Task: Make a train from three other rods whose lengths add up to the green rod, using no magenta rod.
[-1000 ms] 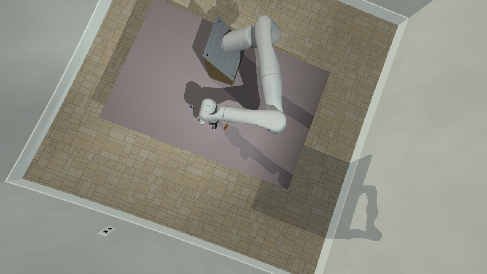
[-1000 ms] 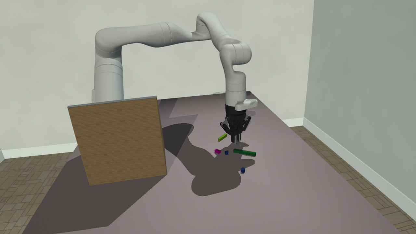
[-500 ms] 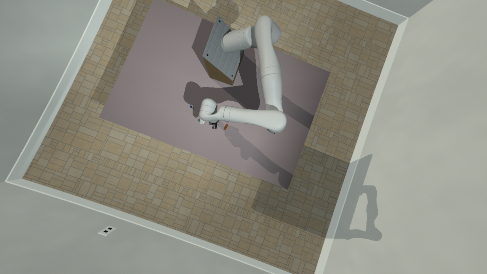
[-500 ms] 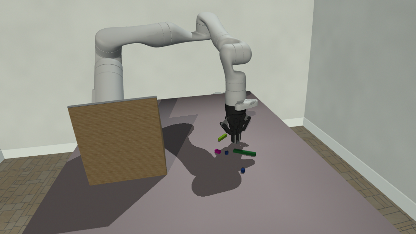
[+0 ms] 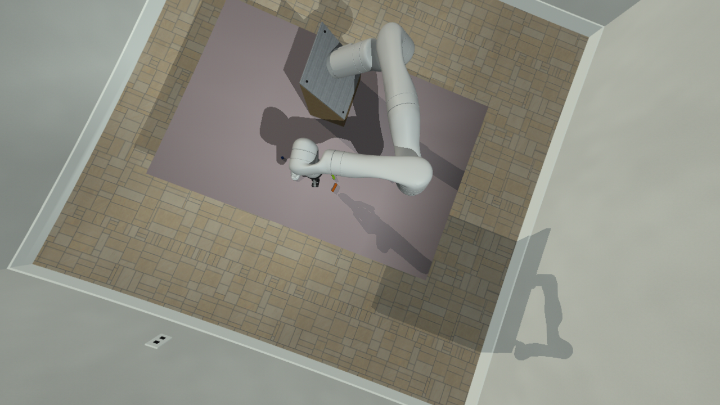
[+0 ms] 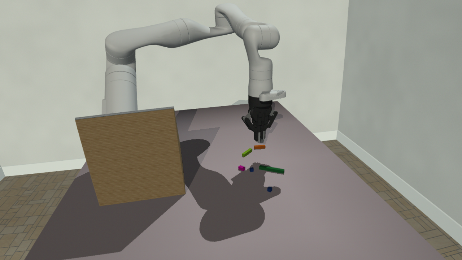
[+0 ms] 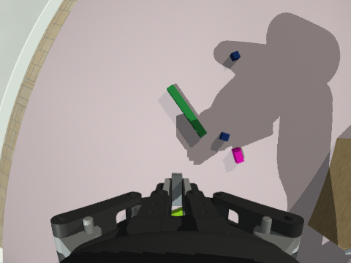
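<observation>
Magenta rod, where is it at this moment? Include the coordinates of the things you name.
In the exterior view, the magenta rod [image 6: 241, 168] [image 7: 238, 155] lies on the table [image 6: 306, 219] [image 7: 91, 146], immediately left of the nearest blue rod [image 6: 251, 169] [image 7: 224, 136], below the lime rod [image 6: 247, 152] [image 7: 177, 212].

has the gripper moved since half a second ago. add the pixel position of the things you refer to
Yes. In the exterior view, the gripper [image 5: 315, 183] [image 6: 259, 139] [image 7: 176, 188] is higher, farther from the unmoved green rod [image 6: 271, 169] [image 7: 184, 109].
</observation>
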{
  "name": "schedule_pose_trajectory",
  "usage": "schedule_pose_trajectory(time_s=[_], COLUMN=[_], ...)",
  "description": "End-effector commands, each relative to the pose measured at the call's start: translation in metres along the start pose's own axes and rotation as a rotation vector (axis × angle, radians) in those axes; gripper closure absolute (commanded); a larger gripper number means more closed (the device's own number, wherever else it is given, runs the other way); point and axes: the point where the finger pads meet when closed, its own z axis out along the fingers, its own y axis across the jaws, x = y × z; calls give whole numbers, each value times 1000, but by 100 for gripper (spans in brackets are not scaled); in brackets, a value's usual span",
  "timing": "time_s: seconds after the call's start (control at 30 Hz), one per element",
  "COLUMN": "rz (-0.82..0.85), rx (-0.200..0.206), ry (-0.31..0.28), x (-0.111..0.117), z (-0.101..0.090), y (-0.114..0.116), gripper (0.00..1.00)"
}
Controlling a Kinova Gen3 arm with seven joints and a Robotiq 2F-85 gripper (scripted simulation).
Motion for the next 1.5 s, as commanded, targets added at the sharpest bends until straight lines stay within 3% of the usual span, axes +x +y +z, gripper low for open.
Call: schedule_pose_trajectory(time_s=[0.0, 0.2, 0.7, 1.2, 1.27, 1.47], rz=[-4, -4, -19, -262, -262, -364], rx=[26, 26, 25, 16, 16, 22], ry=[8, 8, 10, 22, 22, 15], x=[1, 1, 9, 132, 132, 177], z=[-23, -33, -34, -37, -37, -34], y=[-8, -8, -6, 42, 42, 72], gripper=[95, 95, 95, 95, 95, 95])
